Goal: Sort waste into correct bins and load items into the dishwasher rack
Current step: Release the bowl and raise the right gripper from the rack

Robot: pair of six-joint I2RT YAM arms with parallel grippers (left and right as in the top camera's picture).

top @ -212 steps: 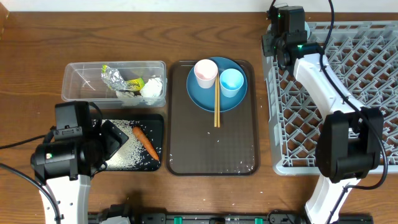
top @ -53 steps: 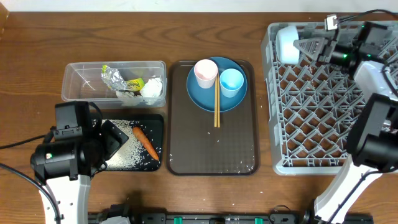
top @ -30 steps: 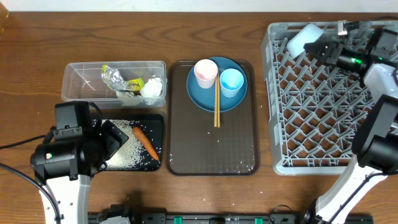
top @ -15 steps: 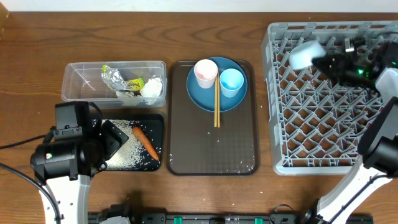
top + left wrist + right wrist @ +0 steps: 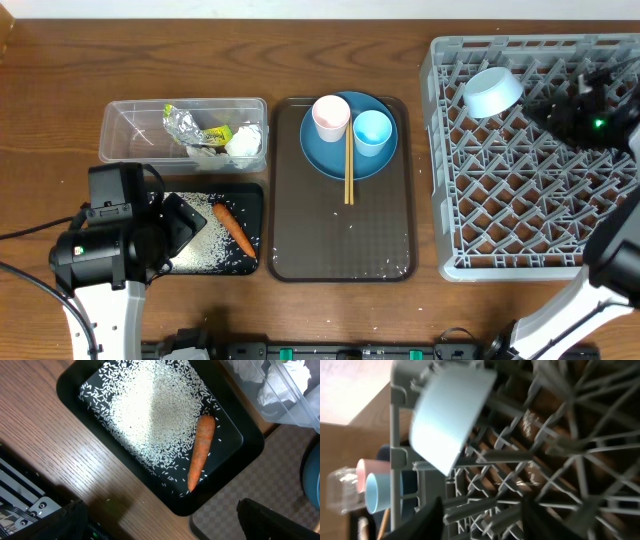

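The pale-blue bowl (image 5: 492, 92) is seen tilted on the pegs in the upper left corner of the grey dishwasher rack (image 5: 520, 200), at the right of the overhead frame. The right gripper (image 5: 482, 510) is held just beside it with its 2 fingers parted. Nothing is grasped between them, and the bowl lies clear of both.

The left gripper (image 5: 157, 509) is spread wide and empty above the near edge of the black tray (image 5: 250, 442), at the lower left of the overhead frame. White rice grains (image 5: 145, 415) are scattered in that tray, and 1 orange carrot (image 5: 200, 450) lies across them.

Above it, the clear plastic tub (image 5: 125, 125) is filled with crumpled silver foil (image 5: 182, 123), a yellow-green wrapper (image 5: 215, 132) and white tissues (image 5: 243, 143).

At centre, the brown serving tray (image 5: 340, 240) carries the medium-blue plate (image 5: 325, 160). On the plate, the pale-pink cup (image 5: 331, 117) and the light-blue cup (image 5: 373, 131) stand upright, and the 2 wooden chopsticks (image 5: 348, 165) are laid between them, reaching past the plate's lower rim.
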